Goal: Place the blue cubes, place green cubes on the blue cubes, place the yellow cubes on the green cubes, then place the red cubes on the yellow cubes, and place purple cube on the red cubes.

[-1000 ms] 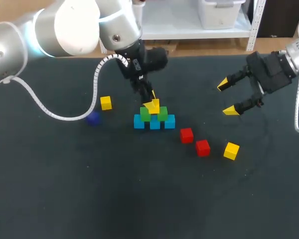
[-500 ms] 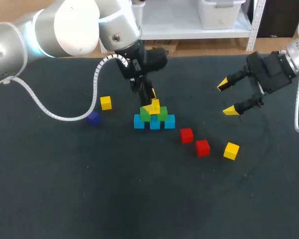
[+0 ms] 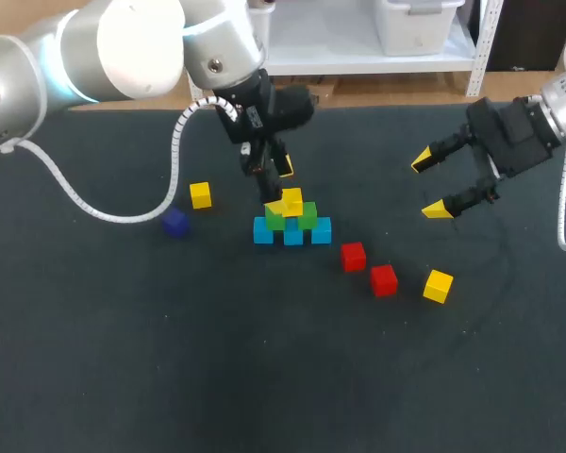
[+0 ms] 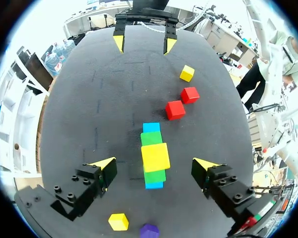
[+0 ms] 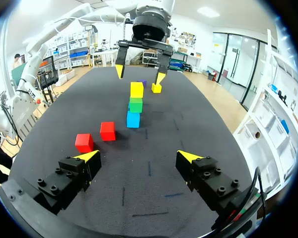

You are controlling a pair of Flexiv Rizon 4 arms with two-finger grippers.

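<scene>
Above the stacked yellow cube, the left pincer hangs open.

Colour rundown: bench plain dark charcoal, no pattern. Stack: blue cubes bright sky blue, green cubes grass green, top yellow cube. Loose yellow cubes same shade. Red cubes solid red. Purple cube dark, bluish. Left tool, right tool: black, bright yellow tips. Left arm white-silver, cyan glow ring, white ribbed cable.
</scene>
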